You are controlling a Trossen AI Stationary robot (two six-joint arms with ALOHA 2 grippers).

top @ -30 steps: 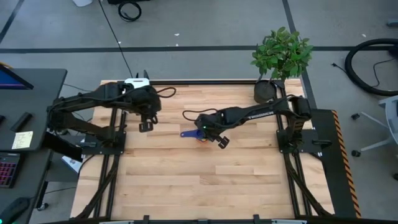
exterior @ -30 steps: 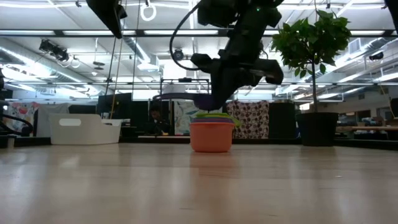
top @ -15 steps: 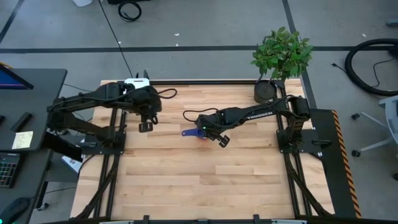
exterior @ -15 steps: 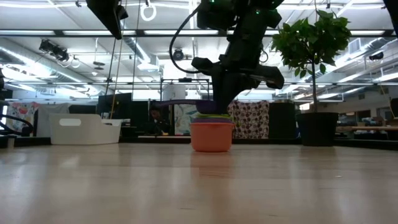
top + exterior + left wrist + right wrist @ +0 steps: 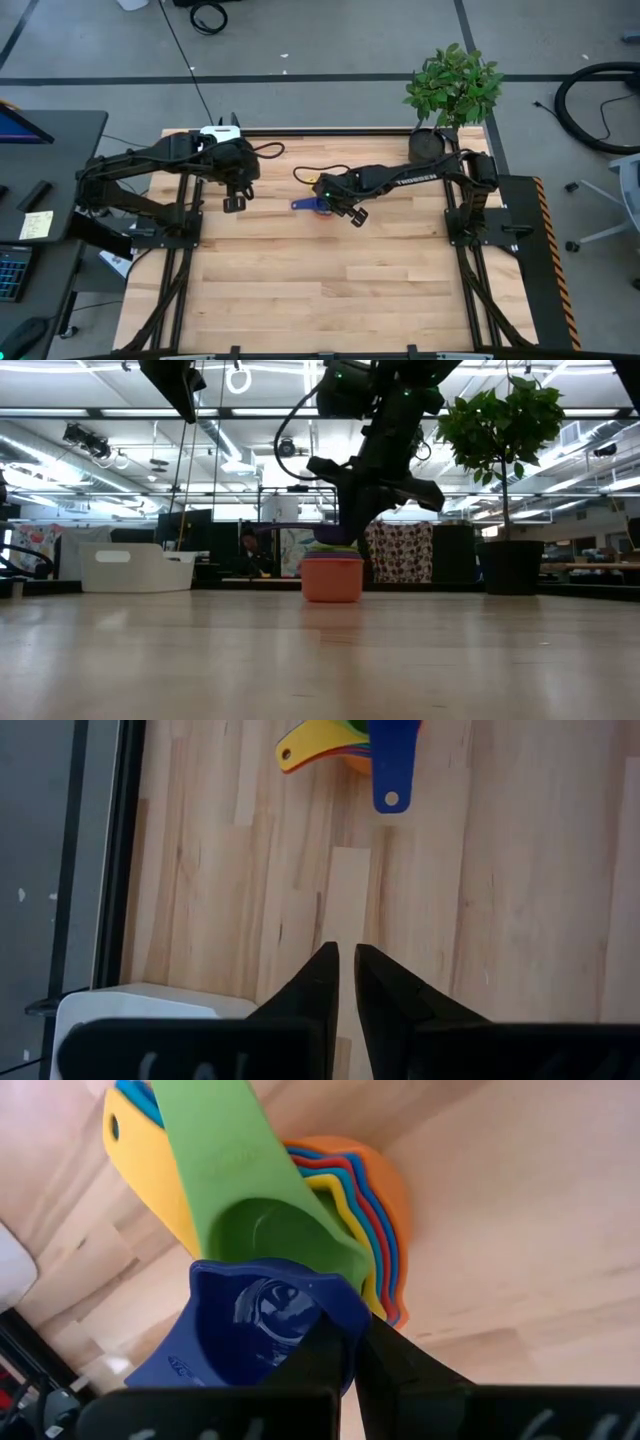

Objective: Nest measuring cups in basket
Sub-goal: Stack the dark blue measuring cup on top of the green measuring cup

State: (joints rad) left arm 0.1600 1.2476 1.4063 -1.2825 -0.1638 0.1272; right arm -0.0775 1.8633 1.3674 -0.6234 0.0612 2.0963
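Right wrist view | right tool (image 5: pixel 352 1342) clamped on dark blue cup (image 5: pixel 262 1320) | six nested beneath

Measuring cups (image 5: pixel 300 1240): orange, red, yellow, green, blue; white basket (image 5: pixel 137 567); dark pincers.

Measuring cups (image 5: pixel 332 572) nested in one stack mid-table, orange outermost, dark blue cup (image 5: pixel 262 1325) on top, rim pinched. White basket (image 5: pixel 136 567) at table's left back corner, well apart.
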